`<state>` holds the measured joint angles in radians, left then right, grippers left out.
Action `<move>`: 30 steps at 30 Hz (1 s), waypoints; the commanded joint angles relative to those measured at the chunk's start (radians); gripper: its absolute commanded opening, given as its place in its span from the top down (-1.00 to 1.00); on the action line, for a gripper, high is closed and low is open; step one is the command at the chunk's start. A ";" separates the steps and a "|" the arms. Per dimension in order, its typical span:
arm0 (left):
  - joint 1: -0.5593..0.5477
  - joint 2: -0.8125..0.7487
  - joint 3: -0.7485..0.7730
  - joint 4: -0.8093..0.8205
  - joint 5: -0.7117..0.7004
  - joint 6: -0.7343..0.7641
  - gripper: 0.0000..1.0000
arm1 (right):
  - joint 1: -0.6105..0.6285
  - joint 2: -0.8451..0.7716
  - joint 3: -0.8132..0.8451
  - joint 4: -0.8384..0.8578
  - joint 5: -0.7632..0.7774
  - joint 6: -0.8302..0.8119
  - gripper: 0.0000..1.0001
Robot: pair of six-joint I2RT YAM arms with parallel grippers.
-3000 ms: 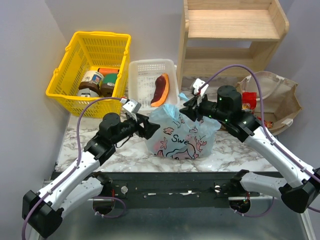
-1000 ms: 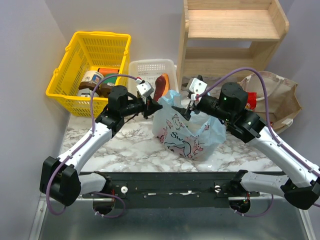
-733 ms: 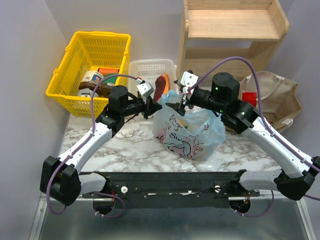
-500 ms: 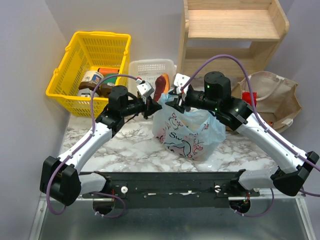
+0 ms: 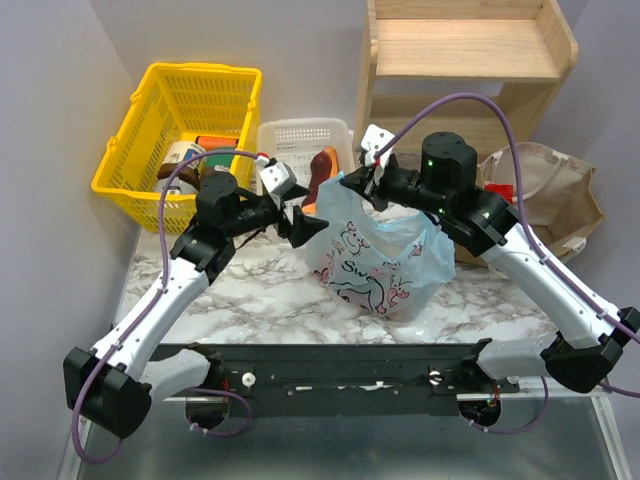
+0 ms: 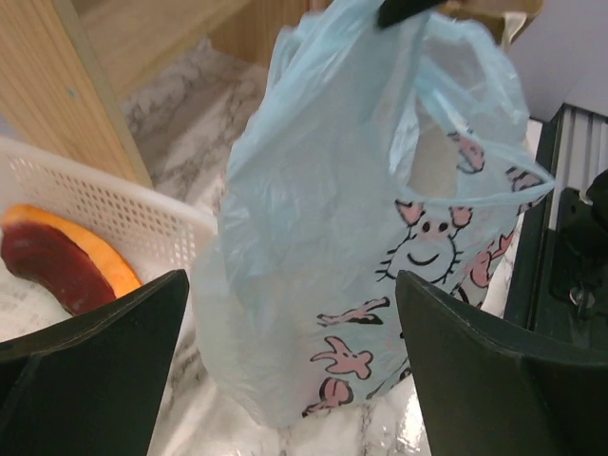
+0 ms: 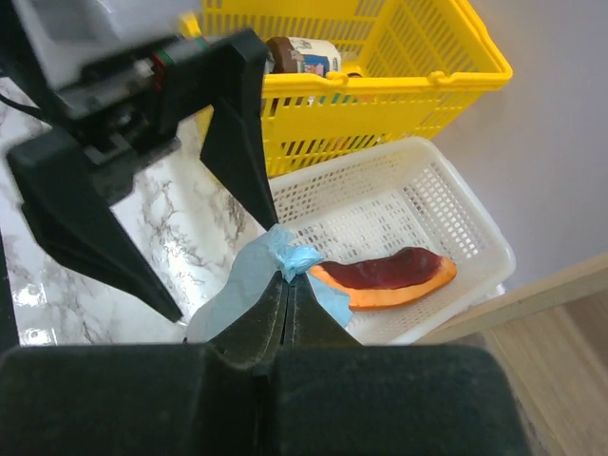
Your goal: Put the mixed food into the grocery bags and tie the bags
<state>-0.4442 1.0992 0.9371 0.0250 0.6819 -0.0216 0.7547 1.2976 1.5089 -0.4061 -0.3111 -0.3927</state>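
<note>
right gripper (image 7: 288, 277) is pinching blue bag (image 5: 378, 268) handle (image 7: 291, 258) at 11 o'clock; left gripper (image 5: 303, 226) is hanging spread at 9. Grab free loop (image 6: 494, 85), pull taut.

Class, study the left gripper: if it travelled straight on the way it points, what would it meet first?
Most likely the light-blue bag, dead ahead between the open fingers of the left gripper; depth is hard to judge.

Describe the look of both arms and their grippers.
The left arm and right arm have white shells and black joints, each trailing a purple cable. A white camera block sits on each wrist. The left gripper and right gripper have black wedge-shaped fingers.
</note>
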 commanded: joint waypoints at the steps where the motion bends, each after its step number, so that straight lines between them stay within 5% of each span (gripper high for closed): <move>1: 0.004 -0.050 0.078 0.041 0.021 -0.017 -0.98 | -0.011 -0.003 0.040 -0.005 0.023 0.052 0.99; 20: -0.133 0.240 -0.092 0.971 -0.022 -0.445 -0.98 | -0.011 -0.015 -0.032 0.079 0.017 0.224 0.99; 30: -0.171 0.370 -0.090 1.119 -0.102 -0.506 -0.91 | -0.011 -0.021 -0.047 0.101 0.020 0.273 0.99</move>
<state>-0.6037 1.4406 0.8551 1.0245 0.6456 -0.5022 0.7460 1.2949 1.4734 -0.3389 -0.3046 -0.1543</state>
